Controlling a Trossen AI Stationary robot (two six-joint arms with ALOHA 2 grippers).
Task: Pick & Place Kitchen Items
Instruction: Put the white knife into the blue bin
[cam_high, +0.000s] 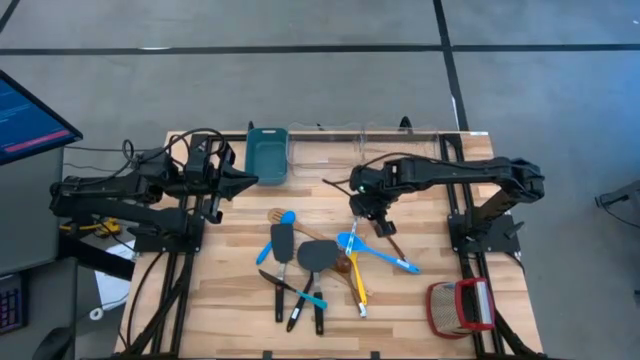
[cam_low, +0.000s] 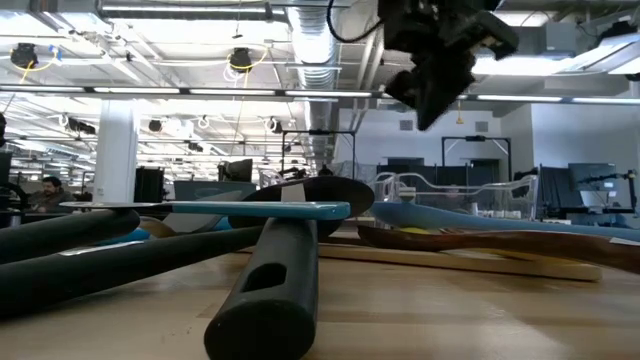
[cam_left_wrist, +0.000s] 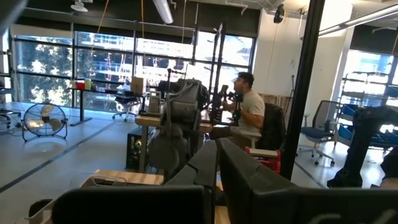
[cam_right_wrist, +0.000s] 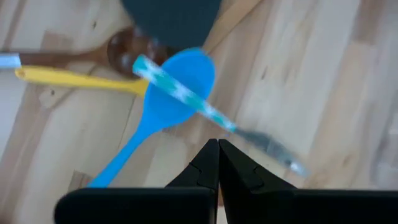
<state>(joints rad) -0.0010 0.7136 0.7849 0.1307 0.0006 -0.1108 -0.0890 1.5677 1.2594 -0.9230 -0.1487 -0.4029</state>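
Several long-handled kitchen items lie in a loose pile (cam_high: 315, 262) on the wooden table: black spatulas (cam_high: 283, 243), a blue spoon (cam_right_wrist: 177, 87), a yellow handle (cam_right_wrist: 74, 78), a brown wooden spoon (cam_right_wrist: 124, 53) and a utensil with a teal-and-white handle (cam_right_wrist: 186, 94) that lies across the blue spoon. My right gripper (cam_high: 376, 216) hangs shut above the right part of the pile, pointing steeply down, with its fingertips (cam_right_wrist: 217, 152) near the blue spoon. It stands clear above the utensils in the low view (cam_low: 440, 70). My left gripper (cam_high: 252, 180) waits shut at the far left, raised and level.
A teal bin (cam_high: 266, 155) and a clear container (cam_high: 340, 148) stand along the far edge. A red-and-tan woven basket (cam_high: 460, 305) sits at the near right corner. Bare wood lies right of the pile. A person sits in the room beyond the table.
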